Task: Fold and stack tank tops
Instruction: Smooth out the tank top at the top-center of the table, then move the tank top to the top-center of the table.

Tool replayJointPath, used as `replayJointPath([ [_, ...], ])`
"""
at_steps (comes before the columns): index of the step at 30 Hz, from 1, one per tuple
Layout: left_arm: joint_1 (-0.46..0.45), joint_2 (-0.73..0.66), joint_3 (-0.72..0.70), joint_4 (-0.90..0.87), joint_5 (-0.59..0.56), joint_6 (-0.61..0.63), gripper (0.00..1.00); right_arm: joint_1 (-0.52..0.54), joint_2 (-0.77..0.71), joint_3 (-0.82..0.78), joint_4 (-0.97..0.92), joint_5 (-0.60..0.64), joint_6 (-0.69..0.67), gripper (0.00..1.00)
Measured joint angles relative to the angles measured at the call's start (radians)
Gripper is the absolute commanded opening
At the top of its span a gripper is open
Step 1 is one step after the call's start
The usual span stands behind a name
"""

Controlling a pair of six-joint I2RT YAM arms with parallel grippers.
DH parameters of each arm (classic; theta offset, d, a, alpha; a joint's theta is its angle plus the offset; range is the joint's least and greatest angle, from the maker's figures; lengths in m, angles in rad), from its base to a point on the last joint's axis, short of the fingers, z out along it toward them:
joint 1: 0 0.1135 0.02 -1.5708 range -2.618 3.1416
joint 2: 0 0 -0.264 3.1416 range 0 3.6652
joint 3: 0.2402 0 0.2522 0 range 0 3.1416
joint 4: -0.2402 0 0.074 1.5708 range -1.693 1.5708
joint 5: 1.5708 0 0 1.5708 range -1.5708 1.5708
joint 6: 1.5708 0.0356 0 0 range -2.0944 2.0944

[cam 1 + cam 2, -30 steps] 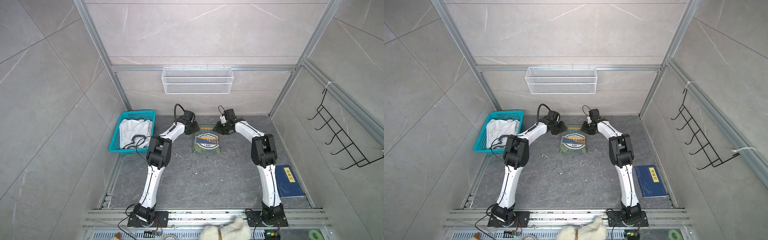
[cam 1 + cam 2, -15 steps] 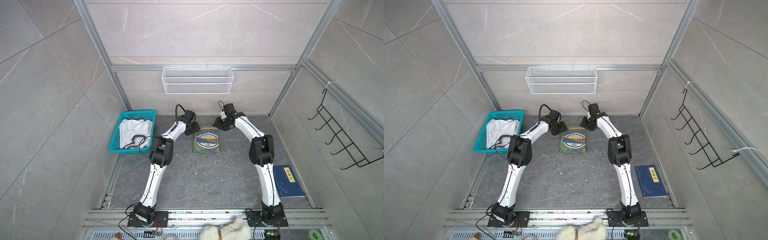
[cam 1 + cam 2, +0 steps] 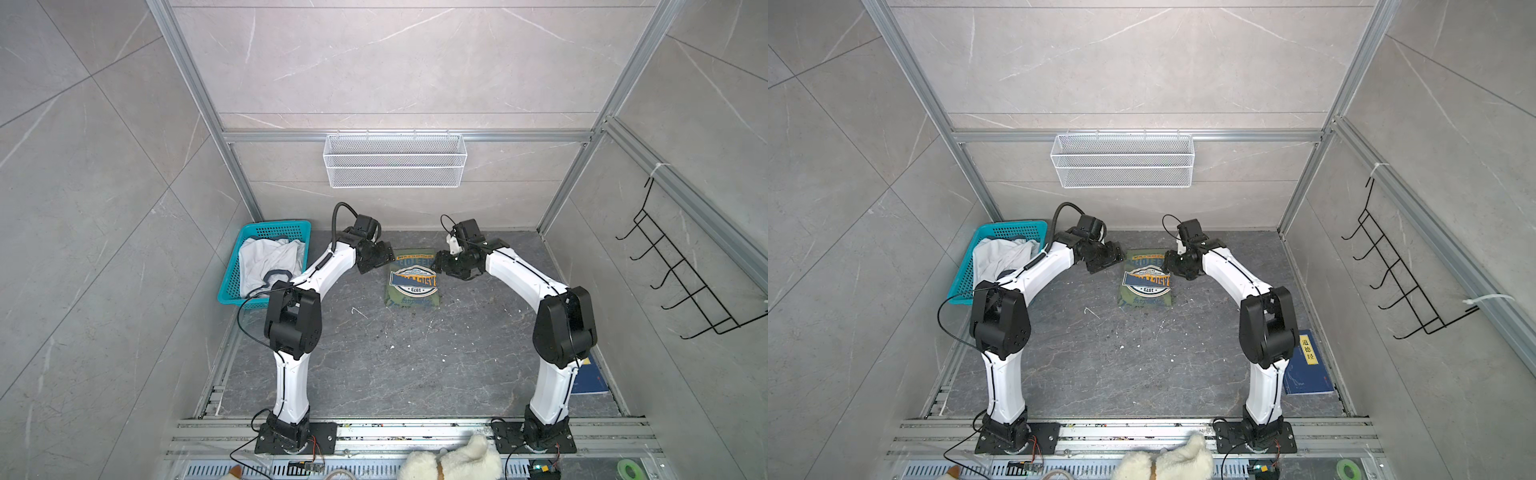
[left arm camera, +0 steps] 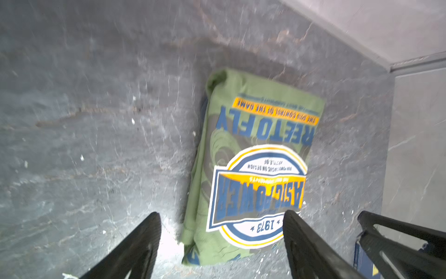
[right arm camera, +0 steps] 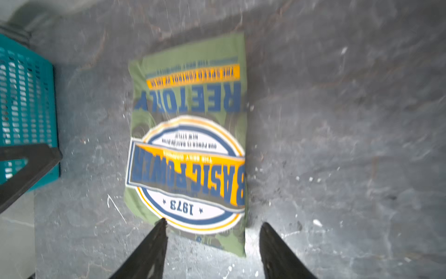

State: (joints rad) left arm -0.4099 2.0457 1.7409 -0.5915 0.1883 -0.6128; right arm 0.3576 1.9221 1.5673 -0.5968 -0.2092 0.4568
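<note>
In both top views: folded olive green cloth tank top (image 3: pixel 413 279) (image 3: pixel 1147 280) with a navy-and-orange badge print, lying flat and print up toward the back middle of the dark grey stone-look tabletop (image 3: pixel 374 357). Black left gripper (image 3: pixel 384 257) (image 3: pixel 1116 253) just beside its back left corner, black right gripper (image 3: pixel 440 264) (image 3: pixel 1169 264) just beside its back right corner, both low over the table. Crumpled white cloth tank top (image 3: pixel 266 262) (image 3: pixel 1000 257) with dark trim, heaped inside a teal plastic lattice basket (image 3: pixel 274 227) (image 3: pixel 1013 227) at the back left, well apart from the green one. Flat dark blue board with a yellow label (image 3: pixel 1308 368) by the right edge, near the right arm's elbow.

In the left wrist view, blurred: left gripper (image 4: pixel 222 213) released, jaws spread wide over the "1973" end of the olive green cloth tank top (image 4: pixel 255 149). Impossible to tell whether touching the cloth.

In the right wrist view, also blurred: right gripper (image 5: pixel 214 222) released, jaws apart, tips at the badge end of the olive green cloth tank top (image 5: pixel 190 135). Teal plastic lattice basket (image 5: pixel 24 96) in view beyond.
</note>
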Motion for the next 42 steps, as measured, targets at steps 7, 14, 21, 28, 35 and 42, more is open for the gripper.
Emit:
replayJointPath([
  [7,-0.008,0.024,-0.124,0.044,0.044,-0.001,0.84,0.034,0.002,-0.122,0.053,0.004,0.015,0.63],
  [14,-0.023,0.12,-0.074,0.108,0.081,-0.002,0.79,0.04,0.076,-0.103,0.11,-0.003,0.021,0.63],
  [21,-0.058,0.22,0.027,0.123,0.098,-0.012,0.7,0.006,0.145,-0.08,0.124,-0.03,0.038,0.61],
  [28,-0.126,0.333,0.212,0.125,0.104,-0.024,0.64,-0.093,0.146,-0.082,0.144,-0.041,0.048,0.59],
  [35,-0.207,0.537,0.532,0.096,0.117,-0.062,0.66,-0.194,0.139,-0.106,0.144,-0.023,0.048,0.59],
  [42,-0.262,0.592,0.652,0.074,0.1,-0.1,0.74,-0.224,0.037,-0.122,0.118,0.072,0.034,0.6],
])
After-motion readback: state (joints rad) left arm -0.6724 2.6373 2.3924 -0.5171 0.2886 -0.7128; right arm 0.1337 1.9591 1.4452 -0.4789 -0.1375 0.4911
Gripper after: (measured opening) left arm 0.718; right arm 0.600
